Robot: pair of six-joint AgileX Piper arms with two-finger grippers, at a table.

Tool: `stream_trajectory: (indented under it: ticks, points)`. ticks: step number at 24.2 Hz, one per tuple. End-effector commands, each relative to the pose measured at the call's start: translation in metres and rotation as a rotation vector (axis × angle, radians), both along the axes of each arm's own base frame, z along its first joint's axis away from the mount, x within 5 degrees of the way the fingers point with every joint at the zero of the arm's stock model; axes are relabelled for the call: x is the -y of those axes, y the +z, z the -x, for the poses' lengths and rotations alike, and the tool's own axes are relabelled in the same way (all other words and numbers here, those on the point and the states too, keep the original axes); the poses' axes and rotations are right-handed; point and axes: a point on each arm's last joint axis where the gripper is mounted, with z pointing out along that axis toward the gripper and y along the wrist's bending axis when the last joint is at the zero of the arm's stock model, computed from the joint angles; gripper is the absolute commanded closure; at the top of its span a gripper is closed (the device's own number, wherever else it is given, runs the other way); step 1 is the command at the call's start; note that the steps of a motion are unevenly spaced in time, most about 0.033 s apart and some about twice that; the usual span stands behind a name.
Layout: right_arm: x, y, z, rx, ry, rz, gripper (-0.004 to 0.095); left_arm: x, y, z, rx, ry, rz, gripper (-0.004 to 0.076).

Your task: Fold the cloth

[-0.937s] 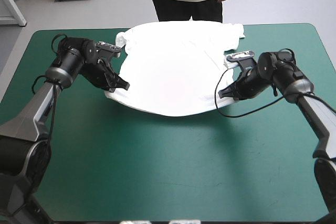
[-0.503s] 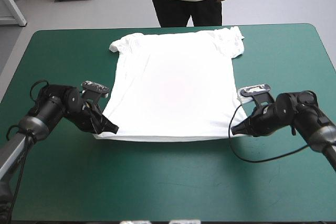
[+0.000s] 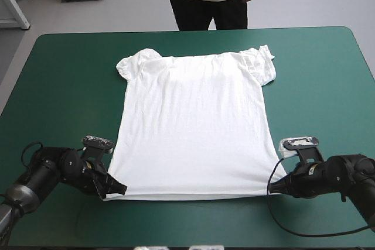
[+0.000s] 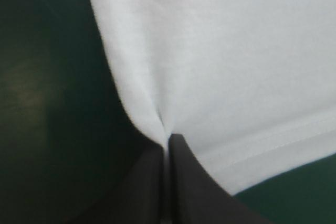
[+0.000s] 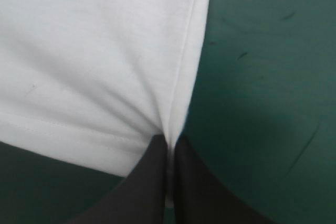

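The white T-shirt (image 3: 193, 127) lies spread flat on the teal-green cover, collar and sleeves toward the far edge, hem toward the near edge. My left gripper (image 3: 117, 189) is shut on the T-shirt at its near left hem corner. In the left wrist view the black fingers (image 4: 184, 182) meet in a point and pinch the cloth (image 4: 226, 61). My right gripper (image 3: 278, 184) is shut on the T-shirt at its near right hem corner. The right wrist view shows the hem seam of the T-shirt (image 5: 100, 56) drawn into the pinch of the right gripper (image 5: 169, 142).
Bare teal-green cover (image 3: 64, 74) lies to the left, right and near side of the shirt. A person stands just beyond the table's far edge, not over it.
Both grippers have pulled the hem toward the near edge, drawing the T-shirt from a bunched, lifted sheet into a flat spread. The sleeves have slid away from the far edge.
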Motion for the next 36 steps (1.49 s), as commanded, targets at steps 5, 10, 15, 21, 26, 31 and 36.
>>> stream_trajectory:
  ticks: [5, 10, 15, 21, 26, 31, 36]
  points:
    - [0.002, -0.002, 0.005, -0.013, -0.003, 0.006, 0.0923, 0.001, -0.003, 0.002, 0.049, 0.011, 0.028, 0.0733]
    - [0.000, -0.003, 0.005, -0.037, -0.004, -0.018, 0.0740, 0.001, -0.004, 0.004, 0.034, 0.009, 0.028, 0.0733]
    - [-0.004, -0.001, 0.005, -0.042, -0.011, -0.064, 0.0599, 0.004, -0.003, 0.006, 0.009, 0.000, 0.066, 0.0714]
    - [-0.005, 0.037, -0.004, 0.119, -0.005, -0.086, 0.0599, 0.020, 0.017, 0.005, 0.053, -0.035, 0.244, 0.0299]
    - [-0.003, 0.092, -0.026, 0.363, 0.001, -0.047, 0.0599, 0.017, 0.071, -0.025, 0.365, 0.025, 0.236, 0.0262]
    - [-0.004, 0.120, -0.052, 0.478, 0.001, -0.007, 0.0599, 0.010, 0.105, -0.072, 0.572, 0.115, 0.119, 0.0262]
    - [-0.010, 0.115, -0.083, 0.441, 0.006, 0.006, 0.0599, 0.003, 0.099, -0.140, 0.526, 0.232, 0.092, 0.0262]
